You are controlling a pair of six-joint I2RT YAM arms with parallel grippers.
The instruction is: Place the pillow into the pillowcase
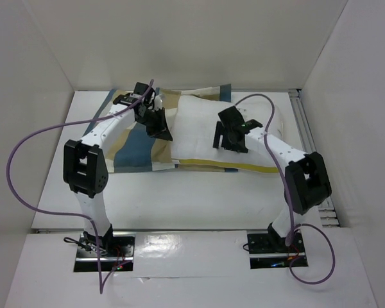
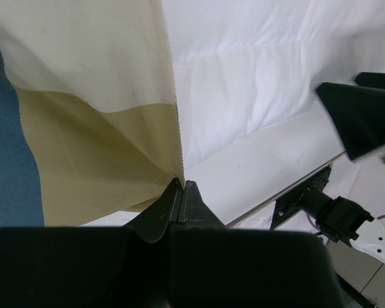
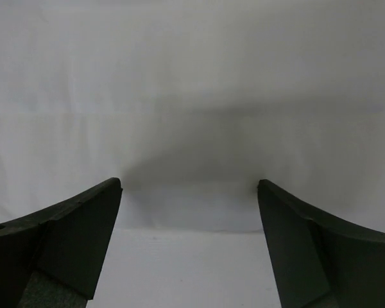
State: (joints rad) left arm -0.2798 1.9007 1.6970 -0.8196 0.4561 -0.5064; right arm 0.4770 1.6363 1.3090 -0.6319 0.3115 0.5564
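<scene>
Pillow (image 1: 194,128), partly inside the pillowcase (image 1: 138,146), lies just under my wide-open right gripper (image 3: 189,192) while my left gripper (image 2: 181,190) pinches the hem; best hold that mouth taut and push squarely.

Pillow (image 1: 205,125): white, with a yellow band along the near edge. Pillowcase (image 1: 138,154): large blocks of blue, tan and cream. Left claw (image 2: 181,192) and right claw (image 3: 189,192): black. Arms (image 1: 106,131): white with black joints. Cables (image 1: 16,186): purple. Worktop (image 1: 199,199): white.
</scene>
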